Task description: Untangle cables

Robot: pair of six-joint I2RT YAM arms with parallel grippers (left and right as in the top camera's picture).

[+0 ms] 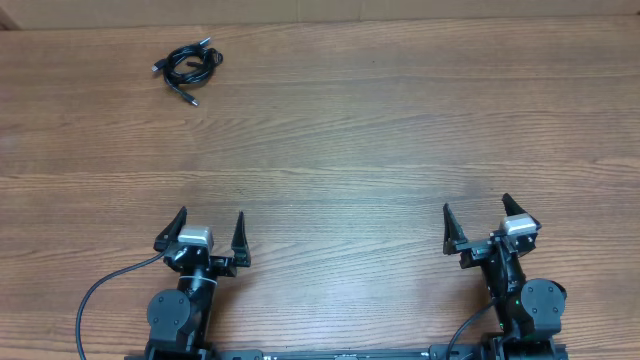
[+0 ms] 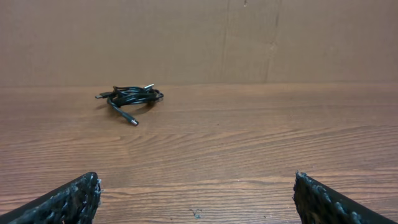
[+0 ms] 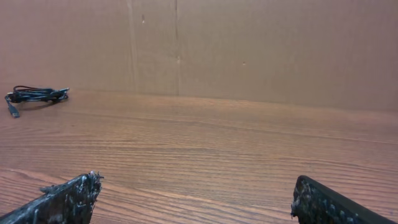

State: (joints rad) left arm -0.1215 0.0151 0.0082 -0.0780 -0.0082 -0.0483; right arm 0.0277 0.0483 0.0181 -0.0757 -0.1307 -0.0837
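Where the wood-grain table (image 1: 400,130) ran back to a brown cardboard wall (image 2: 186,37), the cables (image 1: 188,68) lay bundled far left, untouched. At the front edge, left gripper (image 1: 211,214) and right gripper (image 1: 476,203) stood spread wide, holding nothing.

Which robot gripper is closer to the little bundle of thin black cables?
Left. The bundle of thin black cables lies far ahead of the left gripper, slightly to its left. The right gripper sits diagonally across the wooden table from it.
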